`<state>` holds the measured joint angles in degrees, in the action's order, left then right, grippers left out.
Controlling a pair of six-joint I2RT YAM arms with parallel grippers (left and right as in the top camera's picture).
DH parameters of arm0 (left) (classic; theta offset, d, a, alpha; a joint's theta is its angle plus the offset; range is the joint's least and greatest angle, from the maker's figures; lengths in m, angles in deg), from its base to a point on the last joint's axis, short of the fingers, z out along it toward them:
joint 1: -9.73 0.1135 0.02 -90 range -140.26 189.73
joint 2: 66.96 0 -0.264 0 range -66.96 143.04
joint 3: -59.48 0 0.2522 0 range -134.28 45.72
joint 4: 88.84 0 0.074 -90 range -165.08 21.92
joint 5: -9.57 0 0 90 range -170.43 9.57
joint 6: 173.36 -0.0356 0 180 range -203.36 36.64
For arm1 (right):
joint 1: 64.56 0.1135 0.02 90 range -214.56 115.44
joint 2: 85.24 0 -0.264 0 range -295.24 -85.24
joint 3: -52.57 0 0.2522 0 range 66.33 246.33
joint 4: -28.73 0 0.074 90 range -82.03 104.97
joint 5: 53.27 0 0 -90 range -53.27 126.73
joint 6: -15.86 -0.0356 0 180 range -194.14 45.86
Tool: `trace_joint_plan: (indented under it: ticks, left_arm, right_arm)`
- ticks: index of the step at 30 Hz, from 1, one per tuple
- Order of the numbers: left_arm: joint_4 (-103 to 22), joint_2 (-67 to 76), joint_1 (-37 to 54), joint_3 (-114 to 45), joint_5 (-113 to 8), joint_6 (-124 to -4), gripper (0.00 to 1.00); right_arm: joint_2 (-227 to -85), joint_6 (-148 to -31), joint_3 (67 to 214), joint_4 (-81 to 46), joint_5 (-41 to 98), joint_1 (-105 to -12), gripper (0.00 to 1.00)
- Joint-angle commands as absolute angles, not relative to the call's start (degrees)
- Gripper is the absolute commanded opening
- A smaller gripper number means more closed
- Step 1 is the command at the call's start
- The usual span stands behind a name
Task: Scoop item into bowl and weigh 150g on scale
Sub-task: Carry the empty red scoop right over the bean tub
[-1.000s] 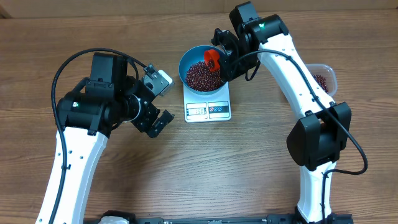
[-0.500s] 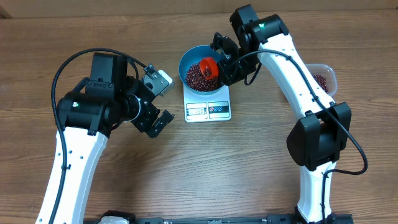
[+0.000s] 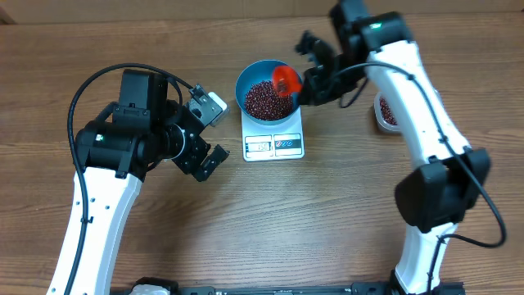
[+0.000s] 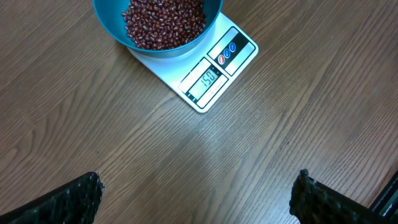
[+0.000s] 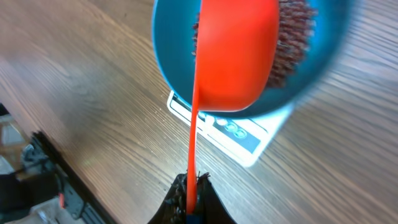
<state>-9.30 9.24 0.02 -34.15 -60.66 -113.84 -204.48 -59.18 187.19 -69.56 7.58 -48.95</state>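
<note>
The blue bowl (image 3: 246, 78) stands on the white scale (image 3: 274, 144), heaped with dark red-brown beans (image 3: 264, 100). My right gripper (image 3: 314, 82) is shut on the thin handle of an orange-red scoop (image 3: 286, 79), which hangs over the bowl's right rim; no beans show in it. From the right wrist the scoop (image 5: 236, 56) covers much of the bowl (image 5: 165, 62), with the gripper (image 5: 194, 193) pinching the handle. My left gripper (image 3: 213, 133) stands open left of the scale, nothing between its fingers. Its wrist view shows the bowl (image 4: 112, 25), the beans (image 4: 165, 22) and the scale (image 4: 217, 74), whose display reads 150.
A clear plastic tub (image 3: 385, 113) holding more beans sits to the right of the scale, partly hidden behind my right arm. Bare wooden table (image 3: 311, 213) lies in front of the scale and between the two arms.
My right arm has swung to the right, carrying the scoop from over the bowl's middle to its right rim. The left arm and bowl have not moved.
</note>
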Motion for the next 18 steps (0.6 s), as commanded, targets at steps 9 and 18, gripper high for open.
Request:
trace_joint_plan:
  ticks: [9,18]
  left_arm:
    - [-9.3,9.7,0.0,-35.1,-59.9,-115.1,1.0]
    - [-9.3,9.7,0.0,-35.1,-59.9,-115.1,1.0]
  right_arm:
    - [-200.3,-59.3,189.1,-78.5,7.4,-66.0,0.04]
    - [-200.3,-62.6,189.0,-82.1,19.3,-76.2,0.04]
